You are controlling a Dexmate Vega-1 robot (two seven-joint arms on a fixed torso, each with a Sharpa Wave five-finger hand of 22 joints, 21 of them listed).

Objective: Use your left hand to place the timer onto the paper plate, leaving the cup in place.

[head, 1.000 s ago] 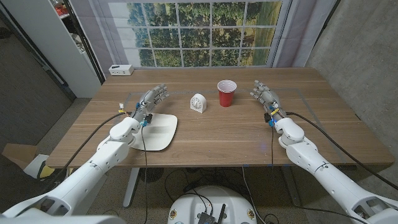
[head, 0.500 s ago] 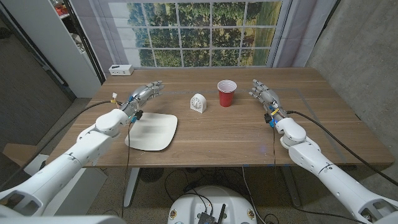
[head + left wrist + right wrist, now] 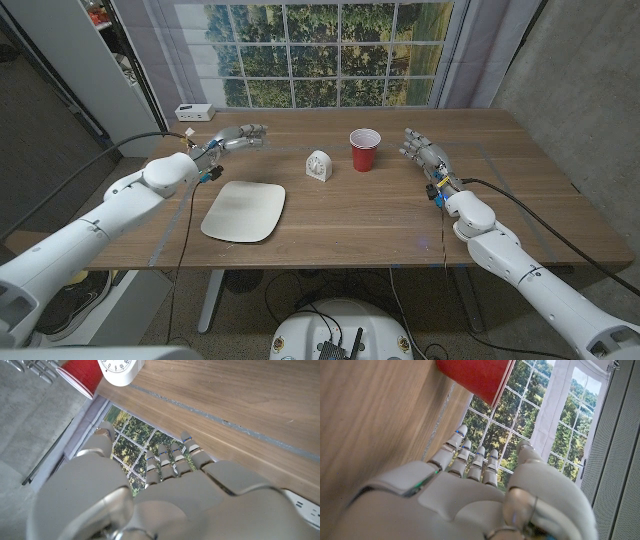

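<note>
Two arms in smooth white rounded shells, black cables trailing alongside each forearm. Left hand (image 3: 238, 137) and right hand (image 3: 424, 150): grey-silver segmented metal fingers (image 3: 451, 447) with thin blue bands; small blue and yellow fittings at wrists.

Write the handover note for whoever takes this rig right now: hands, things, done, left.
Left hand: open, holds nothing, raised over the table on the left, fingers pointing toward the timer, apart from it.
Right hand: open, holds nothing, at the table right of the cup.
Timer: upright on the table, between the paper plate and the red cup, touching neither.
Done: nothing placed yet.
Left: reach the timer with the left hand, grip it, set it on the plate; leave the cup alone.
</note>
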